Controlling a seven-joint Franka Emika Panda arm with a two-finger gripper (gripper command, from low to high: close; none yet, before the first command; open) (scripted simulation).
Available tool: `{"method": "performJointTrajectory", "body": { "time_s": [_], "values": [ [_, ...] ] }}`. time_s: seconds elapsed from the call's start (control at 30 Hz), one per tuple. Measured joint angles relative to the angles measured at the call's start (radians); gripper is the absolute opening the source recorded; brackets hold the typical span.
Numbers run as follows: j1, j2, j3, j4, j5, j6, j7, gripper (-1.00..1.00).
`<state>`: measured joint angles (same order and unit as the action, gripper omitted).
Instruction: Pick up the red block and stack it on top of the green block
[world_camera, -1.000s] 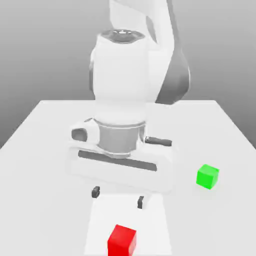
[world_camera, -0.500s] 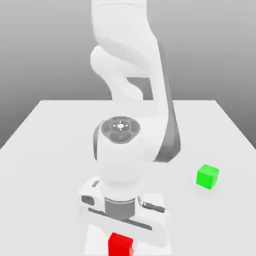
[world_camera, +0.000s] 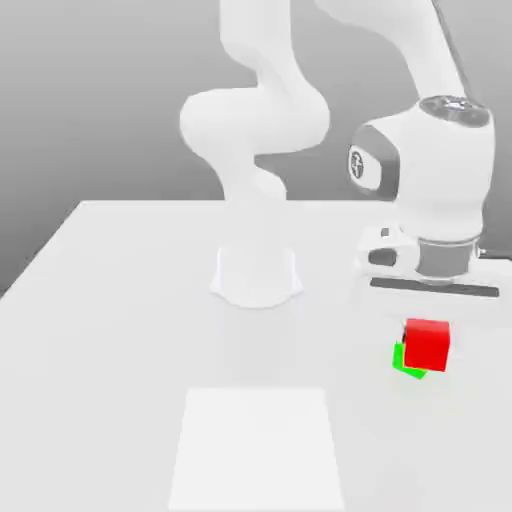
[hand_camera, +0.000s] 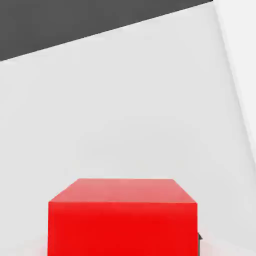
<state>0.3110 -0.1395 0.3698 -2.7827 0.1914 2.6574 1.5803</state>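
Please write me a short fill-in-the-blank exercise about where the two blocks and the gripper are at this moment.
1. The gripper is shut on the ____ block.
2. In the exterior view, the red block hangs in front of and partly hides the ____ block.
3. The green block rests on the white ____.

Missing words: red; green; table

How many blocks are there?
2. The red block hangs under the gripper, near the table's right side in the exterior view. The green block sits on the table, mostly hidden behind the red one.
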Motion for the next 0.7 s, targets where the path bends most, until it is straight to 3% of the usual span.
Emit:
{"method": "performJointTrajectory", "body": {
  "time_s": [0.17,0.7],
  "values": [
    [0.086,-0.096,0.11,-0.112,0.034,0.018,0.156,-1.0],
    [-0.036,0.048,0.178,-0.118,-0.212,0.139,0.335,-1.0]
  ]
}}
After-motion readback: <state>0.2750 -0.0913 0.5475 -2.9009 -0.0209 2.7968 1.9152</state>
